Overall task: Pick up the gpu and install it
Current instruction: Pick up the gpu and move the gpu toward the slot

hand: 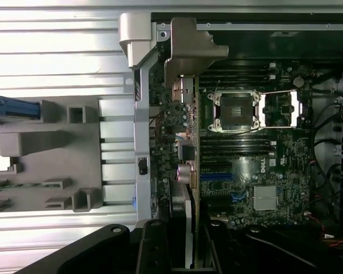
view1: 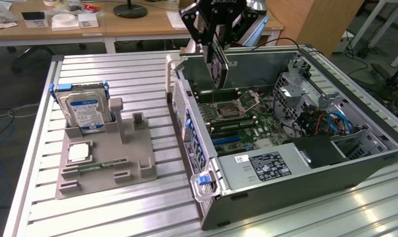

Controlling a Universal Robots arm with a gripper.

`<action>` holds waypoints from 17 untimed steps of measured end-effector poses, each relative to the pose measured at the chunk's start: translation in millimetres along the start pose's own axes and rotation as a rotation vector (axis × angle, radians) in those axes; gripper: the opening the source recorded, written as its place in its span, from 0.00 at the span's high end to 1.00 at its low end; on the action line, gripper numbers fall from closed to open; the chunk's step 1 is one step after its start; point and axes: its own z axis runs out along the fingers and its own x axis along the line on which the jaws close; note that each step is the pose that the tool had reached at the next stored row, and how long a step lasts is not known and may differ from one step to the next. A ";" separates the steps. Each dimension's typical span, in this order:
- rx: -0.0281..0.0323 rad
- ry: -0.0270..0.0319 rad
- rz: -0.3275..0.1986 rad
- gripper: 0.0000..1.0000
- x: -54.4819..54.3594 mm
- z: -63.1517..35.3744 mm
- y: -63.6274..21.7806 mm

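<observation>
Above the open computer case (view1: 284, 192), at the worktop's (view1: 120, 69) far edge, the black gripper (view1: 215, 44) points straight down from the arm. Its jaws are clamped on the gpu (view1: 220, 66), one finger on each flat face. The card is thin, flat and rectangular. It hangs upright and edge-on, dark with a pale strip along one side, and its lower edge is clear of the motherboard (view1: 235, 111).

In the wrist view it is a narrow line running along the board. Its bent pale metal bracket (hand: 191, 48) sits at the end away from the black fingers (hand: 154, 251), near the case's rear wall.

The case is boxy, dark sheet metal, lying on its side with the lid off. The worktop is ribbed aluminium slats.

On the exterior view's left half of the worktop is a grey moulded tray (view1: 120, 163). A silver hard drive (view1: 87, 111) with a blue label stands upright in its far slot.
</observation>
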 end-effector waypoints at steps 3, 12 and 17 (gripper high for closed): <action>0.0000 0.0000 0.000 0.72 -3.2 0.1 0.2; -0.0004 0.0000 0.000 0.72 -16.2 0.6 0.8; -0.0013 0.0000 0.000 0.72 -25.8 0.9 1.3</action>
